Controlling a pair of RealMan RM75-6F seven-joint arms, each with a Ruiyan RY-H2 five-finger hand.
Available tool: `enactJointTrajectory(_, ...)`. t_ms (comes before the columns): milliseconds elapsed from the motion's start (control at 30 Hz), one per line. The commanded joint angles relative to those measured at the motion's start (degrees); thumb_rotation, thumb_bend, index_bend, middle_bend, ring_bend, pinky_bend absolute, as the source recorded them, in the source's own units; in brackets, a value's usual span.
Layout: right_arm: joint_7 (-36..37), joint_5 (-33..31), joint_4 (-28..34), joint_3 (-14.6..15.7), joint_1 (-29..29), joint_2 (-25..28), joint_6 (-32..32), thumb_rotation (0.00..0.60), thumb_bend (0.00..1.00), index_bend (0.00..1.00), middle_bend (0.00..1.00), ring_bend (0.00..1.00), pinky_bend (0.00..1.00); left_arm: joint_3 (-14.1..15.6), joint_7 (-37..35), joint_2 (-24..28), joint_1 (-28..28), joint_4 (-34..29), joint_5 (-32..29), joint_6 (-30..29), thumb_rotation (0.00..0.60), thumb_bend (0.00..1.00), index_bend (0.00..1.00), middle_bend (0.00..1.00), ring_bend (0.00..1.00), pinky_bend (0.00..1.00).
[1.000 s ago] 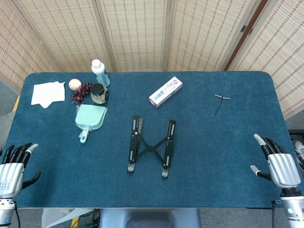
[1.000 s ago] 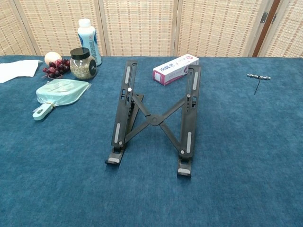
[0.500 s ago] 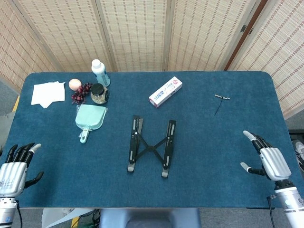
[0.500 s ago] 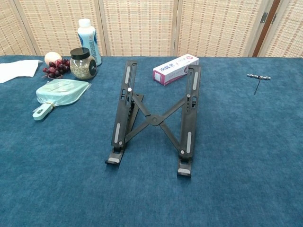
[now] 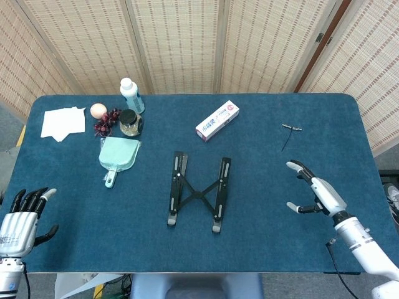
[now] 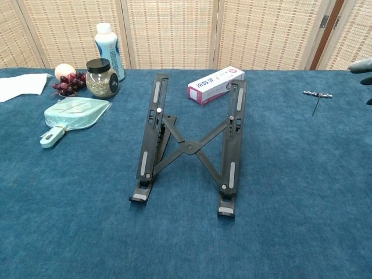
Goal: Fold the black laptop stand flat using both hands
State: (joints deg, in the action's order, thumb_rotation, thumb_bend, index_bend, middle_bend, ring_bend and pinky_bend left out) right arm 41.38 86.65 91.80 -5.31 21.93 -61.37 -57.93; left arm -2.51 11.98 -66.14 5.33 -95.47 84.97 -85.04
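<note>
The left hand (image 5: 19, 219) waits at the counter's (image 5: 280, 249) near left corner, fingers spread, holding nothing. The black laptop stand (image 5: 198, 194) stands mid-counter, propped open, untouched. The right hand (image 5: 315, 192), fingers apart and empty, has swung inward from the right edge toward it, so the reach is only beginning.

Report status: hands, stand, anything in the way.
Both hands open: left hand at near edge, right hand right of stand. Laptop stand untouched, unfolded. Nothing between.
</note>
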Motion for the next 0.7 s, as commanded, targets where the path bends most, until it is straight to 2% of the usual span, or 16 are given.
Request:
enactJointTrajectory(33,7.9,1.0,-2.4,-0.8,3.9,-2.5,3.4,0.6,0.16,0.0,0.0,0.0,0.19,0.0,-0.1,0.0,0.0,0.0,0.0,0.0,0.6,0.2,0.15,0.15,0.14,0.08)
enactJointTrajectory(400,24.3,2.8,-8.3,-1.3,11.3,-8.8,8.3,0.6,0.16,0.0,0.01,0.0,0.19,0.2,-0.3,-0.1,0.3,0.1,0.2,0.4,0.6,0.2,0.15,0.15,0.14,0.08)
enactJointTrajectory(700,31.0,4.2,-12.9,-0.7,15.7,-13.0,9.7,0.6,0.16,0.0,0.01,0.0,0.19,0.4,-0.3,0.0,0.3,0.1,0.1,0.6,0.6,0.2,0.15,0.15,0.14,0.08)
